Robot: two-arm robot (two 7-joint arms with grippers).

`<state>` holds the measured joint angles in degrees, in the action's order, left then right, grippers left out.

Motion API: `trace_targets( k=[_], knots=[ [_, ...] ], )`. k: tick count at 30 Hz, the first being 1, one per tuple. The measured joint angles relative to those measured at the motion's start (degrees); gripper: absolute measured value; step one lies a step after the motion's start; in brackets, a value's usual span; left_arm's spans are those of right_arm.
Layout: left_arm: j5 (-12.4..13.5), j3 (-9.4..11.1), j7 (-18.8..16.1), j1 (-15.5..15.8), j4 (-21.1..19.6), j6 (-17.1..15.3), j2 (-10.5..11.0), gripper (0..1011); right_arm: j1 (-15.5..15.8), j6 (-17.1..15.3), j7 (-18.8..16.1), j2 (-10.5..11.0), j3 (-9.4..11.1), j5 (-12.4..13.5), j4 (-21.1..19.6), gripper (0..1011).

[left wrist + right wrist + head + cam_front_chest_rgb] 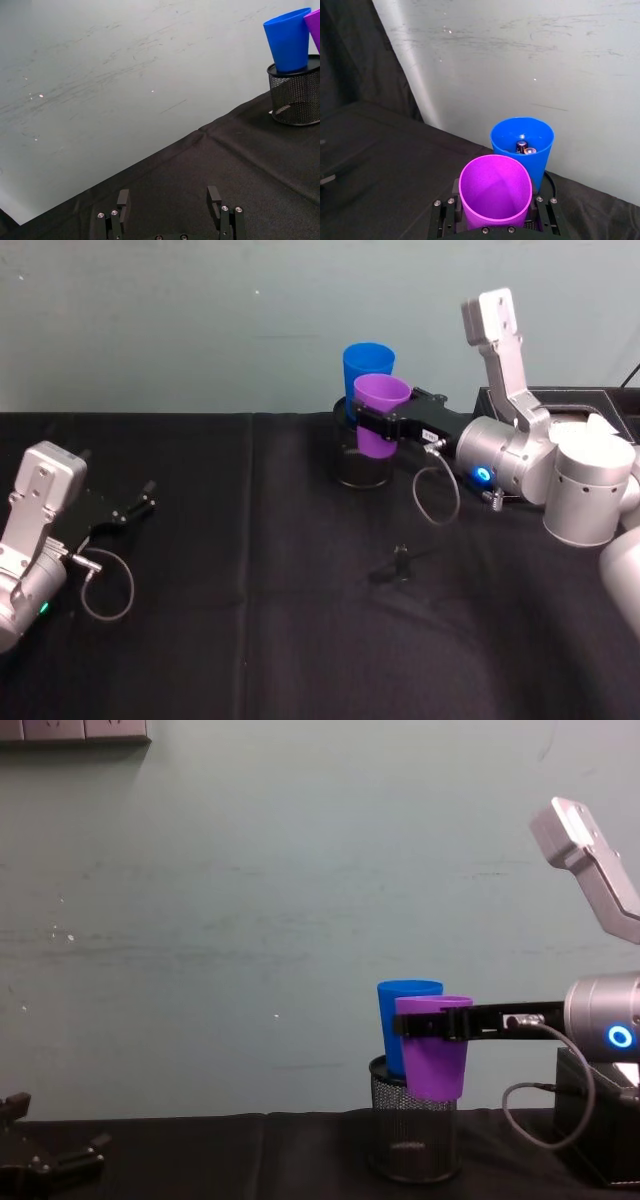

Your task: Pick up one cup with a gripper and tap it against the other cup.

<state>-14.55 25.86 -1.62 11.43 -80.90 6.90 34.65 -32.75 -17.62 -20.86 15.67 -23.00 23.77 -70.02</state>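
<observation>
The right gripper is pinching one purple cup in the air, against one blue cup sitting in the mesh holder. The left gripper is resting spread, well apart.

Robot test bench in a lab

A black cloth covers the table; a scuffed bare pale-green wall rises at 12 o'clock, wall sockets high at 10 o'clock.

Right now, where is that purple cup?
In the head view the purple cup sits right of centre near the back wall, held in the right gripper above the mesh pen holder, just in front of the blue cup.
</observation>
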Motion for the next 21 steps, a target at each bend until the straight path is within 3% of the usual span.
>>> trace_targets(
  k=[11, 17, 21],
  knots=[
    [0.0, 0.0, 0.0, 0.0, 0.0, 0.0, 0.0, 1000, 7.01, 0.98, 1.05, 2.97, 0.24, -0.03, -8.69, 718],
    [0.0, 0.0, 0.0, 0.0, 0.0, 0.0, 0.0, 1000, 15.32, 7.81, 2.58, 5.45, 0.23, -2.92, -15.04, 718],
    [0.0, 0.0, 0.0, 0.0, 0.0, 0.0, 0.0, 1000, 18.17, 10.8, 3.17, 5.83, 0.24, -4.55, -15.89, 718]
  ],
)
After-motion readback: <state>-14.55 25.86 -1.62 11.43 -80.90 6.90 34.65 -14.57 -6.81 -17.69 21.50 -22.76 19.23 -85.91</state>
